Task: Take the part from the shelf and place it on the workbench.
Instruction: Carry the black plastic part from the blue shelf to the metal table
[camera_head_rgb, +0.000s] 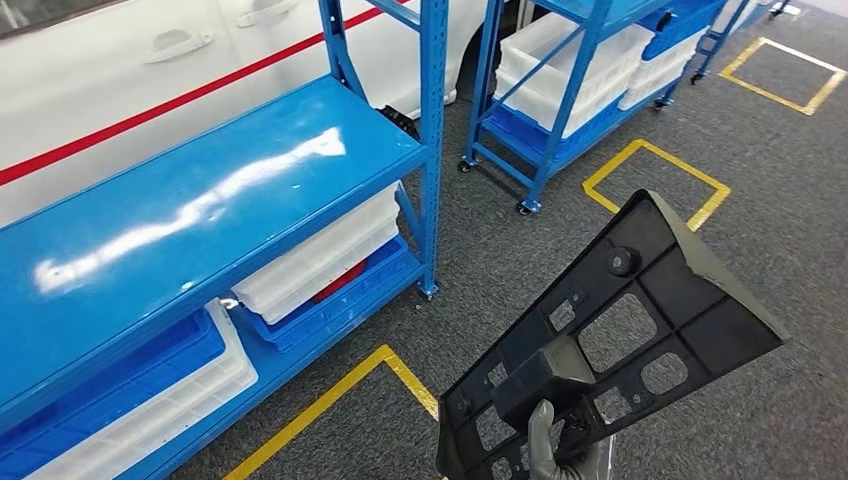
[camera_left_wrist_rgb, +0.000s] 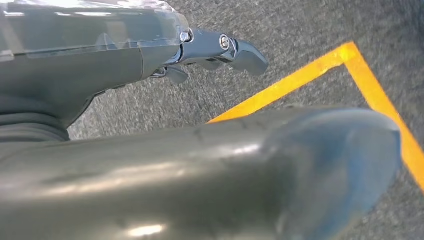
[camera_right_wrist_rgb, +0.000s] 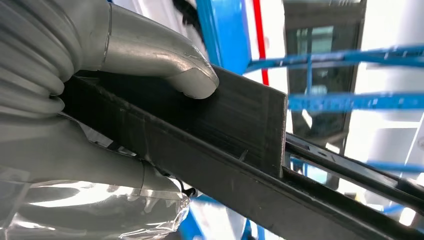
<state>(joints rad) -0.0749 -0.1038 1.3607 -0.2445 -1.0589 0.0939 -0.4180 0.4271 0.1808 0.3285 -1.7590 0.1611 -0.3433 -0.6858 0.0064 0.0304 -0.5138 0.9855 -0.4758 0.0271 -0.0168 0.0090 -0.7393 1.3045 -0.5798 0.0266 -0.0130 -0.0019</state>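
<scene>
Part (camera_head_rgb: 640, 320), black ribbed plastic with cutouts, in right hand (camera_head_rgb: 556, 448)

Blue shelf (camera_head_rgb: 200, 190) at left, glossy top deck bare; white bins (camera_head_rgb: 320, 255) and blue crates (camera_head_rgb: 110, 375) on lower decks. Second blue shelf (camera_head_rgb: 560, 100) on casters farther right, holding white bins. Grey carpet floor (camera_head_rgb: 560, 260) marked with yellow tape (camera_head_rgb: 655, 185).

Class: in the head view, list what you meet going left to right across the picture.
Glossy blue metal shelf → white plastic bin beneath it → black ribbed plastic part, gripped by the right hand.
</scene>
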